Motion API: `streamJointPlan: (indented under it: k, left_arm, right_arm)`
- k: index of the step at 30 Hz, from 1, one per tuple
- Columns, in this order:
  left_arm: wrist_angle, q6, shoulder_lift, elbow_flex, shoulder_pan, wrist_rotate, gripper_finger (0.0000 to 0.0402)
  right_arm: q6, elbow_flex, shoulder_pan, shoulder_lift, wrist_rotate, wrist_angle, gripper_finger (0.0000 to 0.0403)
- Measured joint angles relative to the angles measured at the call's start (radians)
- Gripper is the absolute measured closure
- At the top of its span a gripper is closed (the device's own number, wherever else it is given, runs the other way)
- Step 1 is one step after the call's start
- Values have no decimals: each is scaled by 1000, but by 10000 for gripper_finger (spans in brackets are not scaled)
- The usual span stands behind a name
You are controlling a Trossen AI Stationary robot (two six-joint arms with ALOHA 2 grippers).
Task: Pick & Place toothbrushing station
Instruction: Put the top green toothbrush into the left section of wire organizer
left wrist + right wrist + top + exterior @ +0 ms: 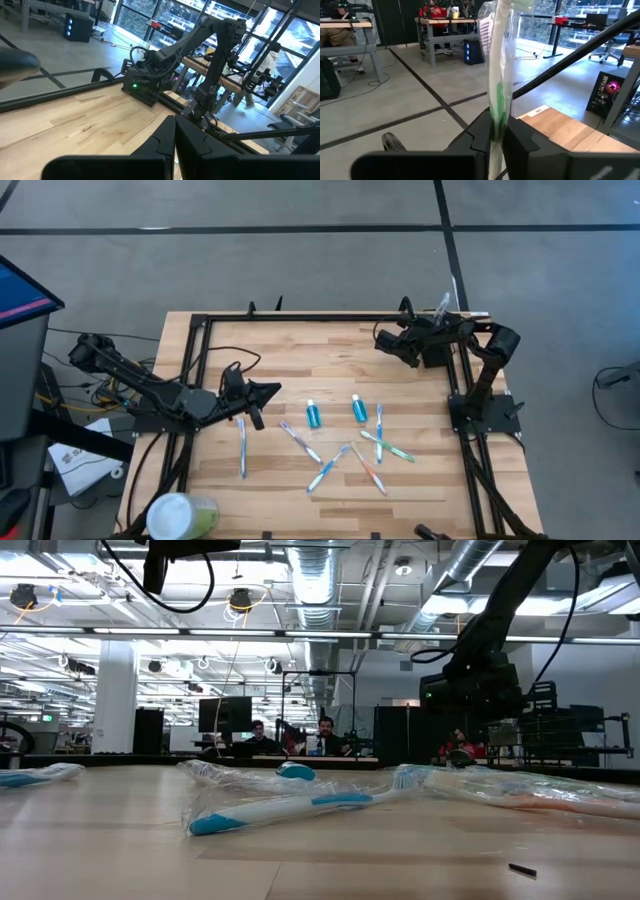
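The right gripper (pixel 497 127) is seen at the far right corner of the table (pixel 300 350), raised off the wood. Its jaws are closed to a narrow gap on a wrapped toothbrush (pixel 499 75). The brush is held upright in its clear sleeve, with a green handle between the fingers and the head at the top.

The toothbrushing station cannot be told apart from the dark arm hardware at that corner. Where it lies relative to the jaws therefore cannot be stated, and nothing of its look can be given. Only the brush is seen between the right fingers.

The left gripper (pixel 262 392) is held over the left half of the table, pointing right. Its jaws are pressed together and nothing is held in them.

Now the count. Six wrapped toothbrushes are laid out on the near half of the table:
- One blue brush (pixel 241 446) is set alone on the left.
- One (pixel 300 442) is placed left of centre.
- A blue one (pixel 326 469) is found near the front.
- An orange one (pixel 369 468) is crossed beside it.
- A blue one (pixel 380 420) is laid farther back.
- A green one (pixel 391 448) is angled to the right.

With the held brush, seven are counted. Two small blue bottles (pixel 313 415) (pixel 359 409) are stood side by side at the centre, apart from each other. One pale-green cup with a white lid (pixel 182 515) is seen at the near left corner.
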Motion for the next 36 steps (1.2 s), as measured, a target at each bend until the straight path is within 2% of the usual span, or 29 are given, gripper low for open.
streamJointPlan:
  k: [6,10,24,36]
  left_arm:
    - [1,0,0,0,0,2,400]
    - [2,0,0,0,0,2,400]
    - [5,2,0,0,0,1,400]
    - [17,3,0,0,0,-1,400]
  right_arm:
    - [0,0,14,0,3,4,325]
    - [2,0,15,0,4,5,310]
    - [3,0,33,0,29,-7,329]
    - [3,-1,107,-5,17,-81,244]
